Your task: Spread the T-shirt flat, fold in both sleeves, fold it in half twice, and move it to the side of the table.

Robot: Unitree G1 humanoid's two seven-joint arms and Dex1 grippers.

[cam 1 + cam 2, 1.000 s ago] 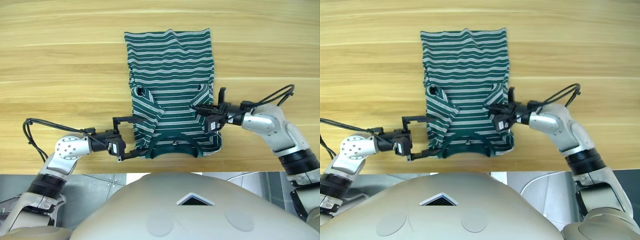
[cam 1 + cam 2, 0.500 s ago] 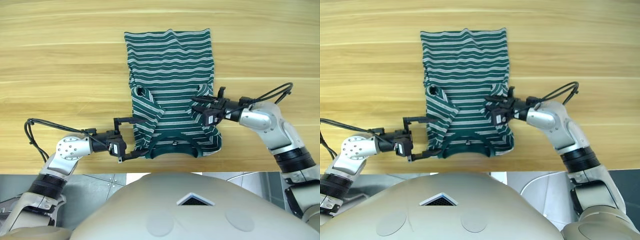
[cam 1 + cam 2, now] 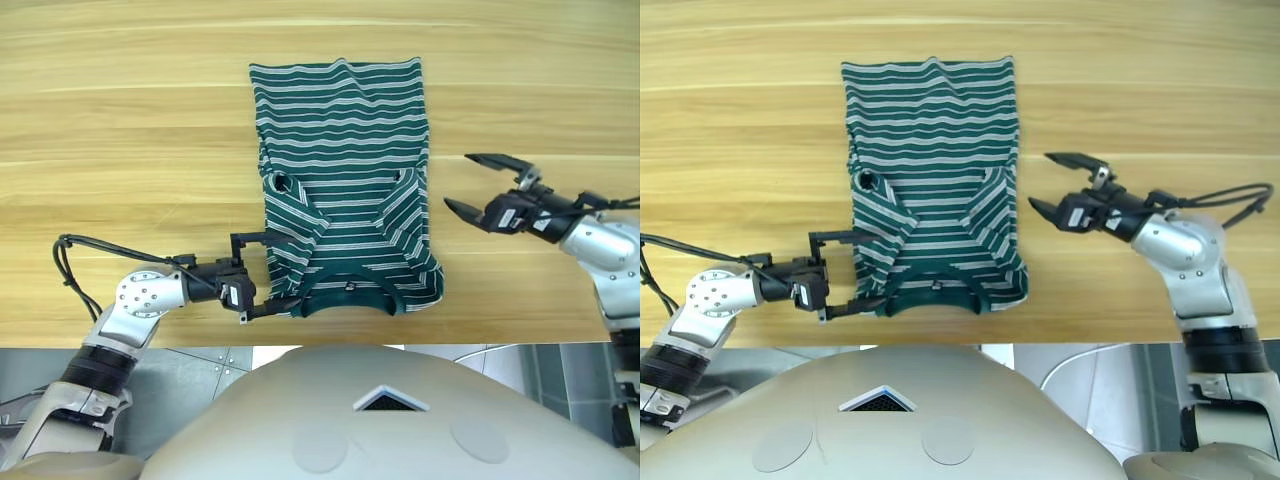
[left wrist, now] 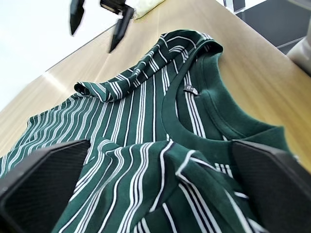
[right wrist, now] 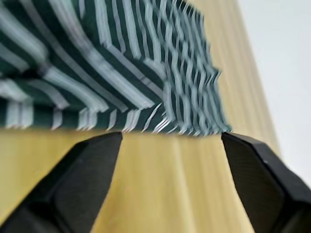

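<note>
T-shirt (image 3: pixel 345 170) on table (image 3: pixel 120 120); neck label (image 4: pixel 190 90) illegible

The T-shirt (image 3: pixel 340 180) is dark green all over, with thin white stripes going across it. The stripes come in little groups, two or three close together, and then a wider green band. On the sleeves (image 3: pixel 295 212) the stripes slant and do not go straight across. The collar (image 4: pixel 170 116) is plain dark green, and a small dark tag (image 4: pixel 193 91) sits just inside it. The tabletop (image 3: pixel 120 120) is light yellow-brown wood with long, pale lines in it. The left gripper (image 3: pixel 278 270) and the right gripper (image 3: pixel 457 180) are both black. The floor (image 3: pixel 190 358) past the tabletop's near edge is grey.
</note>
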